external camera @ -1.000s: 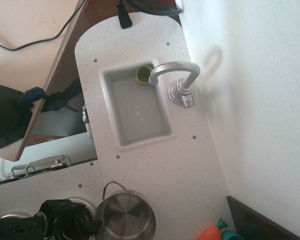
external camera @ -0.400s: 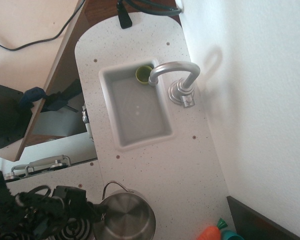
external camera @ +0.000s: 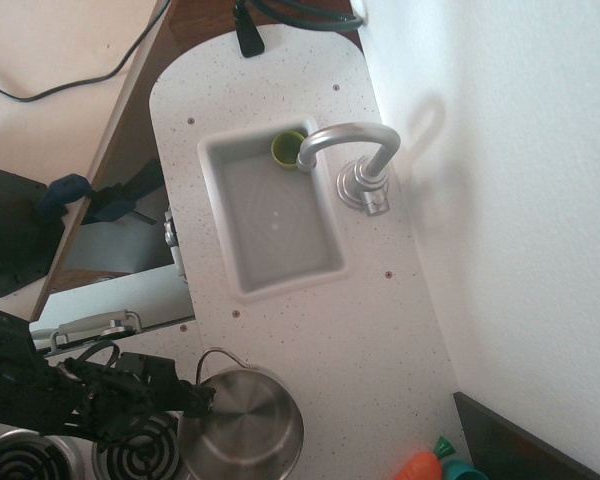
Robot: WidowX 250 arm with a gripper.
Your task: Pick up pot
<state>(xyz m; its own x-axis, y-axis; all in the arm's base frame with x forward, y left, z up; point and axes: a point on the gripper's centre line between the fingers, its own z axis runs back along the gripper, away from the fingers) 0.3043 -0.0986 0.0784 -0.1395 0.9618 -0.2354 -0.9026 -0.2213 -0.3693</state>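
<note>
The pot [external camera: 242, 432] sits at the bottom edge of the white speckled counter [external camera: 350, 330], toward its left side, open side up so the brushed inside shows. Its thin wire handle [external camera: 218, 358] loops out from the rim toward the upper left. The pot's left part lies over the coil burner [external camera: 140, 455] next to it, and a second burner [external camera: 20, 455] shows farther left in the bottom left corner.

The black arm reaches in from the left edge, and its gripper [external camera: 198, 398] meets the pot at the left rim, just below where the handle joins. The fingers are dark and bunched against the metal; I cannot tell whether they are apart or closed on the rim.

Up the counter, well apart from the pot, the rectangular sink [external camera: 270, 215] is set into the middle of the top. A small yellow-green cup [external camera: 286, 148] stands in the sink's far corner, partly under the spout of the curved silver faucet [external camera: 355, 150], whose base is fixed on the counter just right of the sink.

In the bottom right corner, an orange carrot toy [external camera: 420, 467] with a green tip lies beside a teal object [external camera: 463, 470] and a dark panel [external camera: 525, 440] against the wall.
</note>
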